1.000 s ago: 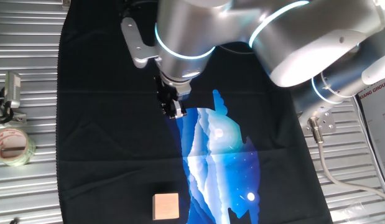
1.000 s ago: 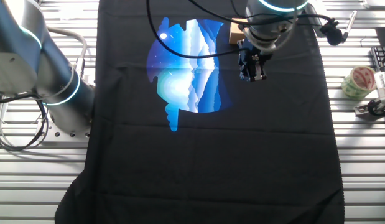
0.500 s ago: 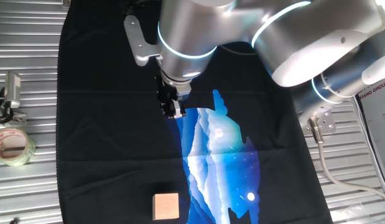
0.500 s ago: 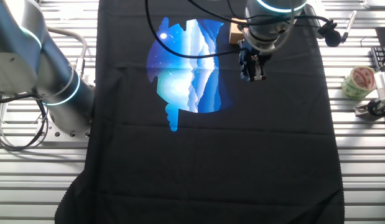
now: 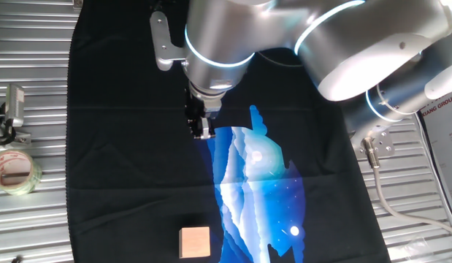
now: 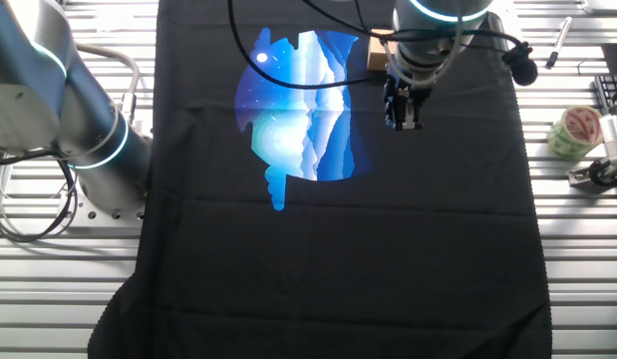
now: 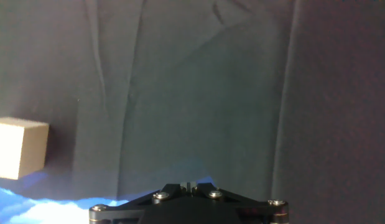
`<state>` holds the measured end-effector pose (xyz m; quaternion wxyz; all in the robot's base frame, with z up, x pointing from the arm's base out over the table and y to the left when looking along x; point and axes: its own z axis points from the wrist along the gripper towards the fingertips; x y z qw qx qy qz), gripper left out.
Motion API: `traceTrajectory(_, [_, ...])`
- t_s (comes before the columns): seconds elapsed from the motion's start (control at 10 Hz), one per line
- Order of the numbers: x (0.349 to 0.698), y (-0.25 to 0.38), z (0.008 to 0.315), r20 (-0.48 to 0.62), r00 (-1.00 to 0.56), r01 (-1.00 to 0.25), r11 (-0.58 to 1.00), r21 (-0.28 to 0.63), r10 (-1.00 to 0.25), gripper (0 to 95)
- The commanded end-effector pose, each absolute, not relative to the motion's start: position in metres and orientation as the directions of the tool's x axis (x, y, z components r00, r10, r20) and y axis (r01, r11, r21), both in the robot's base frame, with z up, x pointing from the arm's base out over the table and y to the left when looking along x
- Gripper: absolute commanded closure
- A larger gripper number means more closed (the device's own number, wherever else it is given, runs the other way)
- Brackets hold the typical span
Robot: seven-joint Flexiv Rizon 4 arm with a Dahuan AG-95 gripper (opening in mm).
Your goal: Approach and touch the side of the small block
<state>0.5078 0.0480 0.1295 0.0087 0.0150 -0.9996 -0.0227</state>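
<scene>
We judge the approach step to be in hand, with no contact made. The gripper (image 5: 203,134) hangs above the black cloth (image 5: 123,146), its fingers drawn together into a narrow tip and holding nothing. The small block (image 5: 195,242) lies well apart from the tip, toward the cloth's near edge; the hand view shows it far left. The next move calls for travel toward the block, then descent beside one face.
</scene>
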Motion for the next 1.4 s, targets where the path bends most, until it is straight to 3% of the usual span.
traceTrajectory(0.1, [0.512, 0.061, 0.131, 0.023, -1.000, -0.003, 0.999, 0.044, -0.005, 95.0])
traceTrajectory(1.4, [0.502, 0.136, 0.114, -0.053, -0.992, 0.114, 0.993, -0.031, 0.112, 95.0])
